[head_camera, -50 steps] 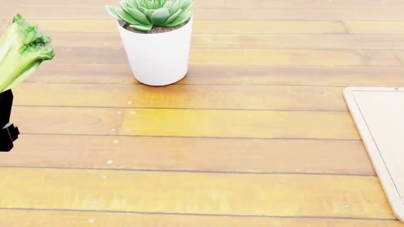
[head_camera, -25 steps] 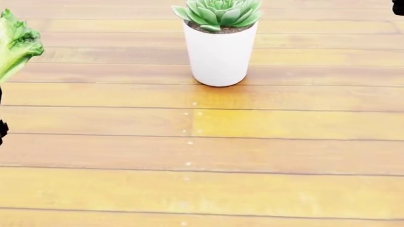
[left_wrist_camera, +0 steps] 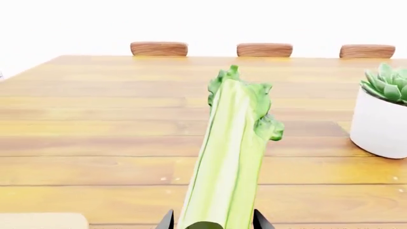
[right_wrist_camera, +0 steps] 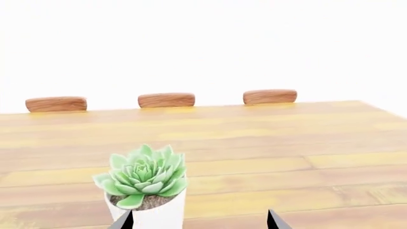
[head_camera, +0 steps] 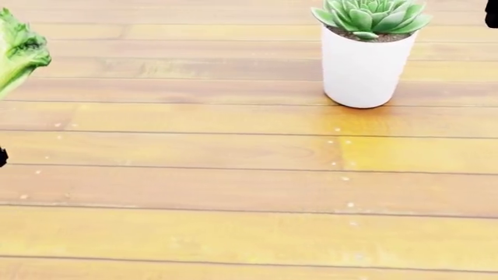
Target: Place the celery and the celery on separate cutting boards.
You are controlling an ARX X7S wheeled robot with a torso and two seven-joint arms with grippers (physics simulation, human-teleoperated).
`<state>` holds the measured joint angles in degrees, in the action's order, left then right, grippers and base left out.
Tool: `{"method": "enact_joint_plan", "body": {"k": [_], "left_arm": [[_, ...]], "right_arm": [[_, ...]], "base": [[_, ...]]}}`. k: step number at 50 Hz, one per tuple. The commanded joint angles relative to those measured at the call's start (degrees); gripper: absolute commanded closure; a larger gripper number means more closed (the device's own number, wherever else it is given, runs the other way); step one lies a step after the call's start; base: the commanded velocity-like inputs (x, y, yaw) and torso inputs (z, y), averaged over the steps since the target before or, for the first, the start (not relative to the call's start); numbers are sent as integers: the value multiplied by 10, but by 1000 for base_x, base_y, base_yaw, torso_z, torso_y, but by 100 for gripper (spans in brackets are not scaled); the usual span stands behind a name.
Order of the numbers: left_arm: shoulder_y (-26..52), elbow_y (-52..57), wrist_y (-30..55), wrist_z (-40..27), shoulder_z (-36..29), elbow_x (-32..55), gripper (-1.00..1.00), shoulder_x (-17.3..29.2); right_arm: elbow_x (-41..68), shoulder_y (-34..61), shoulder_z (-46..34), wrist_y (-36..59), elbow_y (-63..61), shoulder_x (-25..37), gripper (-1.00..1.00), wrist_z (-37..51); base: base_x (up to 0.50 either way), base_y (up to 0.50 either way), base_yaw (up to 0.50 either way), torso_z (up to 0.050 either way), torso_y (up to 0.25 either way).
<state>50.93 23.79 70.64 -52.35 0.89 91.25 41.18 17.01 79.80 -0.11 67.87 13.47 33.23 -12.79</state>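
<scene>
Left wrist view: a celery point(left_wrist_camera: 230, 157) bunch rises from between the two dark jaw tips of the left gripper point(left_wrist_camera: 212, 223), its pale green ribbed stalks running up to a darker leafy top. The jaws are clamped on its lower part, and the stalk is held clear above the wooden table point(left_wrist_camera: 95, 124). A pale tan corner of a cutting board point(left_wrist_camera: 41, 220) lies flat on the table at the edge of this picture, off to one side of the celery. A succulent in a white pot point(left_wrist_camera: 381, 119) stands on the table on the other side. Three wooden chair backs point(left_wrist_camera: 264, 49) line the far edge of the table. No writing or label shows on anything.

Head view: the leafy top of the celery point(head_camera: 20, 55) juts in at the left edge, above the planks. The white pot point(head_camera: 364, 61) stands upright toward the upper right, well apart from the celery. A dark bit of the right arm point(head_camera: 491, 13) shows at the top right corner.

Right wrist view: the right gripper point(right_wrist_camera: 200, 220) shows only as two dark tips set wide apart, with nothing between them. The potted succulent point(right_wrist_camera: 145, 191) stands on the table just past the tips, nearer one of them. Three chair backs point(right_wrist_camera: 167, 100) stand beyond the table. Pot and planks are bare of lettering.
</scene>
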Motion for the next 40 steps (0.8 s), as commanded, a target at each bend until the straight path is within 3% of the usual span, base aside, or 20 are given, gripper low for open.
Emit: {"method": "enact_joint_plan", "body": {"k": [1,27,33,40], "left_arm": [[-6,1,-11,3,3,-4,100,2],[-2,-5,-18,8,-6,-11,100,6],[-23,-9,-28,34,-20,-41,100,-8],[-21,-82,-55,114,-66,-129,100,-35]], "right_arm": [[2,-3,-1,10,-6,2,-100,1],[10,-27,11,14,-13,2,-100,4],[13,-34,19,26,-15,1,-100,9],[14,-37,17,35,-21,2,-100,11]], "base": [[-1,500,0,0,0],[-1,500,0,0,0],[0,0,0,0,0],[0,0,0,0,1]]}}
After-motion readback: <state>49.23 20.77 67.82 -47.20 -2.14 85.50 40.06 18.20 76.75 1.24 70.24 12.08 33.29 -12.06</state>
